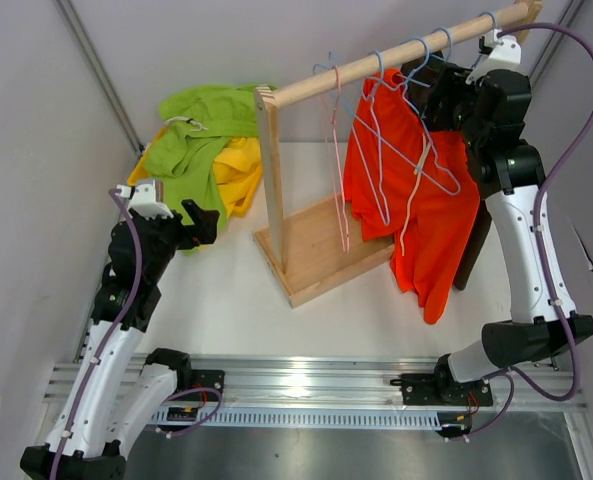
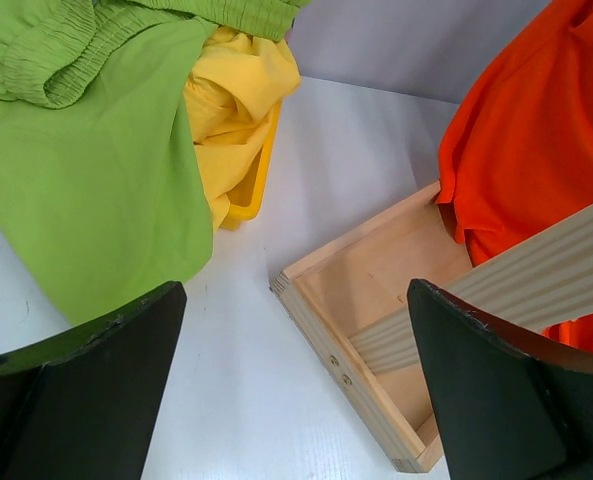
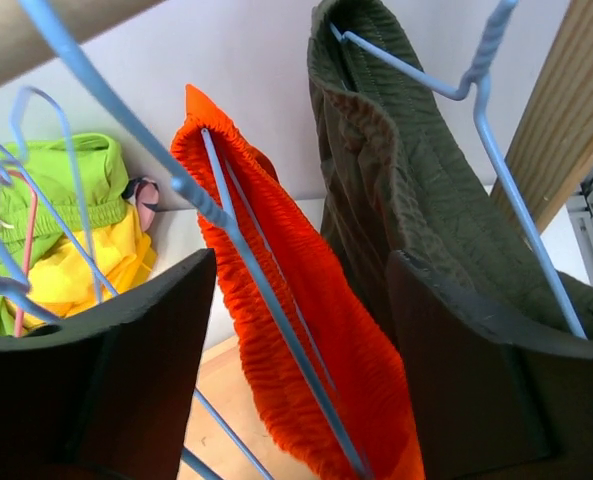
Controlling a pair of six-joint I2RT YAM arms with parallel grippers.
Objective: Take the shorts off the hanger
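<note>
Two pairs hang on hangers from the wooden rail (image 1: 376,62): the orange shorts (image 1: 416,205) and, just behind them, the dark olive shorts (image 3: 406,200); the lime green shorts (image 1: 201,140) and the yellow shorts (image 1: 238,175) lie heaped on the table's far left, off their hangers; so the task looks a little over half done, with the orange pair next. The right gripper (image 3: 301,265) is up at the rail, its jaws apart on either side of the orange waistband and its blue hanger (image 3: 276,320), nothing pinched; the left gripper (image 2: 296,290) hovers well above the table beside the stand, likewise spread and empty. The next move probably calls for closing on fabric alone, not wire, then drawing the waistband down off the hanger's arms.
</note>
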